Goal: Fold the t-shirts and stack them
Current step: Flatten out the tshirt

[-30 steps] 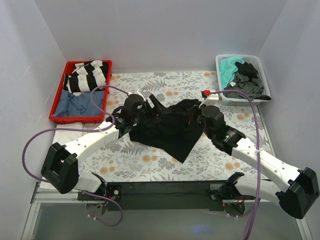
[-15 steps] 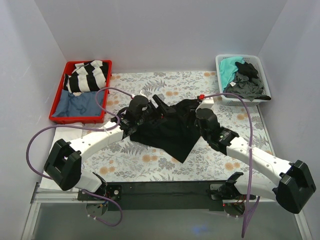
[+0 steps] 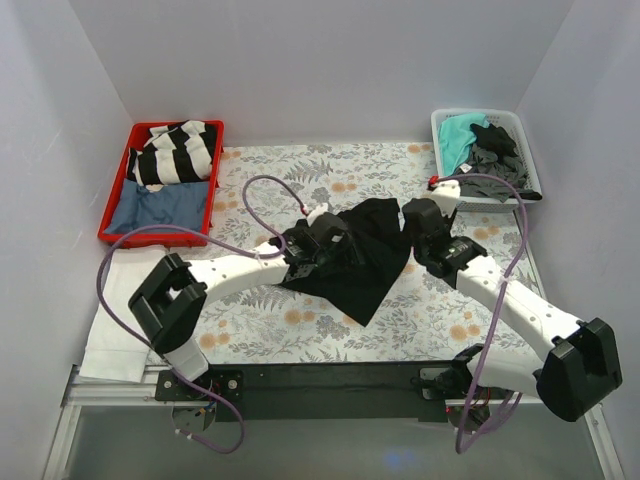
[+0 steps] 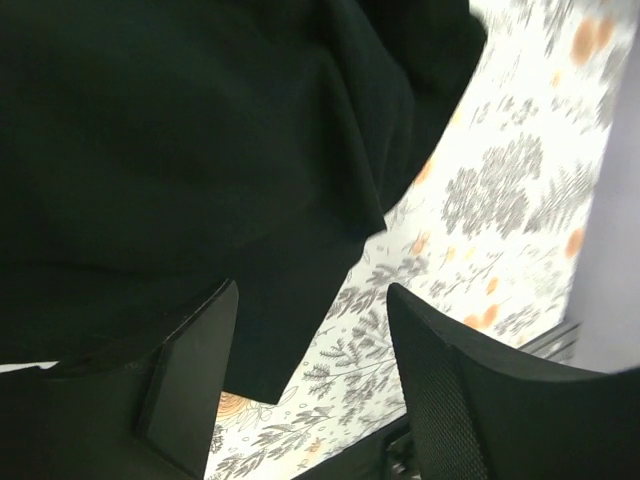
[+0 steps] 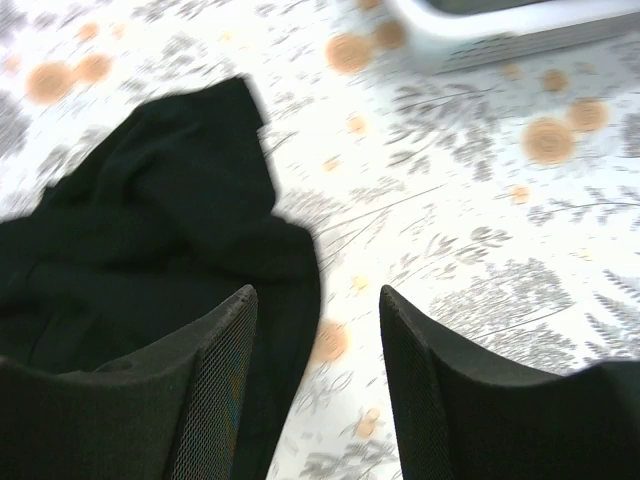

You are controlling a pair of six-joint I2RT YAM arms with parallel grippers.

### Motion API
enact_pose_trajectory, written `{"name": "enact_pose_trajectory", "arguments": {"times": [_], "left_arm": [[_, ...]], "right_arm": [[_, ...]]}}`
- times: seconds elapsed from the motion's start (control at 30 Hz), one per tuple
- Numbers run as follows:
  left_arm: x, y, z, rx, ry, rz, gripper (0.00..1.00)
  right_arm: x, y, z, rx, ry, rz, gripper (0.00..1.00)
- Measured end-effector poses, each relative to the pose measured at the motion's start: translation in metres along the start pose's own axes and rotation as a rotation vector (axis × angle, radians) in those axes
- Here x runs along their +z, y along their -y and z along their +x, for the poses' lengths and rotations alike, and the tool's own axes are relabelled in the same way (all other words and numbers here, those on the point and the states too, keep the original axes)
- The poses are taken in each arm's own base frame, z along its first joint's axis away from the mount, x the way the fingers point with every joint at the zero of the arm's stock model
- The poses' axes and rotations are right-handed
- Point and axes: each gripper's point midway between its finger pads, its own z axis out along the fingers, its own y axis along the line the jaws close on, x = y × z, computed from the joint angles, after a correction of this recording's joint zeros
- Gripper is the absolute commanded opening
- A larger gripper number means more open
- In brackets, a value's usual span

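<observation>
Your left claw [image 4: 312, 292] stands wide open over the black t-shirt [image 3: 352, 258], crumpled mid-worktop [image 3: 250, 325]. Your right claw [image 5: 315, 297] is likewise open above the shirt's right edge, gripping nothing.

The black t-shirt [image 4: 180, 150] runs off the left wrist view's top and left edges. The right wrist view is blurred, and its top edge crops the white basket [image 5: 480, 35].
</observation>
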Motion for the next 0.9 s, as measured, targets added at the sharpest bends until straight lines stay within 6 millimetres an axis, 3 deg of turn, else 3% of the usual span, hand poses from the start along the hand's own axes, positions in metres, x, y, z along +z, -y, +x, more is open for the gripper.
{"name": "enact_pose_trajectory", "arguments": {"times": [0.1, 0.3, 0.57, 0.77, 0.9], "left_arm": [[0.01, 0.008, 0.029, 0.087, -0.038, -0.011, 0.53], [0.028, 0.02, 0.067, 0.208, -0.079, -0.027, 0.42], [0.054, 0.03, 0.074, 0.233, -0.081, -0.037, 0.42], [0.071, 0.044, 0.074, 0.232, -0.076, -0.014, 0.43], [0.076, 0.041, 0.077, 0.232, -0.084, -0.021, 0.43]], "right_arm": [[0.018, 0.027, -0.017, 0.048, -0.001, 0.097, 0.58], [0.033, 0.063, -0.015, 0.093, -0.051, 0.181, 0.57], [0.036, 0.076, -0.006, 0.129, -0.089, 0.155, 0.57], [0.034, 0.074, -0.004, 0.135, -0.09, 0.122, 0.57], [0.032, 0.074, -0.005, 0.138, -0.085, 0.112, 0.57]]}}
